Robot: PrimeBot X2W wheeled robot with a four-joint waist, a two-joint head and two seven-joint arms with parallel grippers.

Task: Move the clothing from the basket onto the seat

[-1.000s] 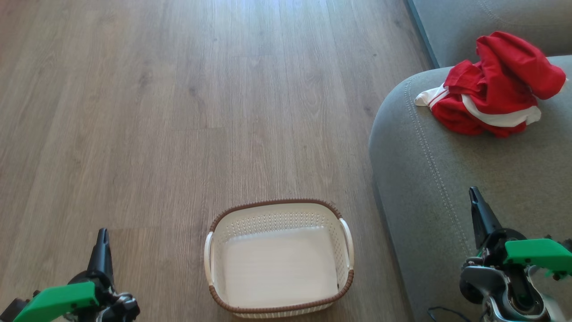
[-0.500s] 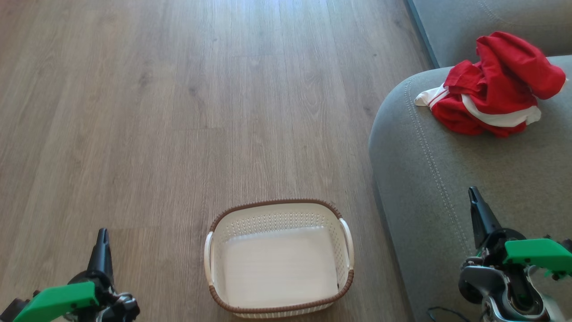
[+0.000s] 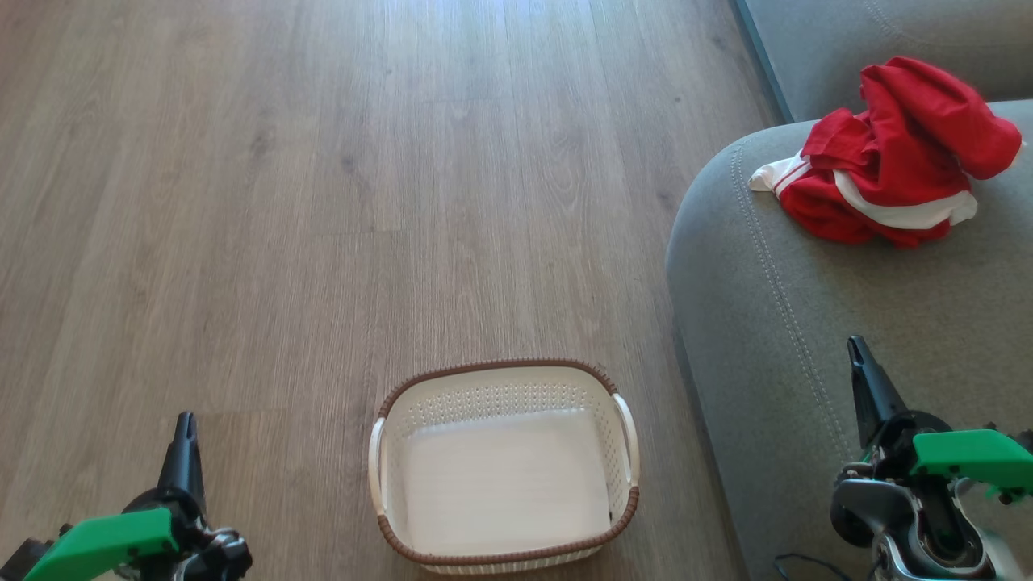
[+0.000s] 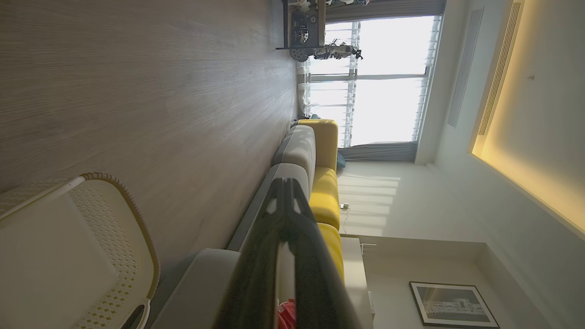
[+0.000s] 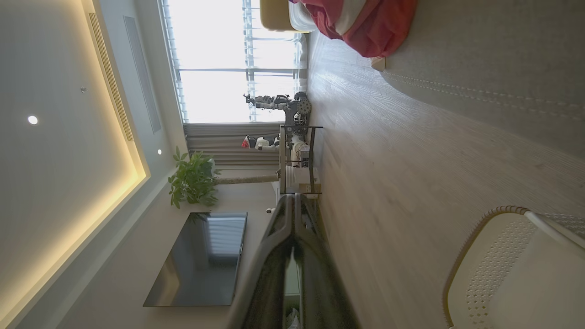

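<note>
The red clothing (image 3: 888,157) with white trim lies in a crumpled heap on the grey seat (image 3: 807,323) at the upper right; it also shows in the right wrist view as red clothing (image 5: 361,23). The cream basket (image 3: 504,379) with a brown rim stands on the floor at bottom centre, holding nothing. My left gripper (image 3: 186,424) is shut at the lower left, left of the basket. My right gripper (image 3: 854,349) is shut over the seat's front part, well short of the clothing. In both wrist views the fingers (image 4: 285,219) press together with nothing between them.
Wooden floor (image 3: 323,202) spreads wide to the left and ahead. The sofa runs on with yellow cushions (image 4: 324,192) toward a bright window. A shelf with small robots (image 5: 297,137), a potted plant (image 5: 192,183) and a dark screen (image 5: 201,260) stand across the room.
</note>
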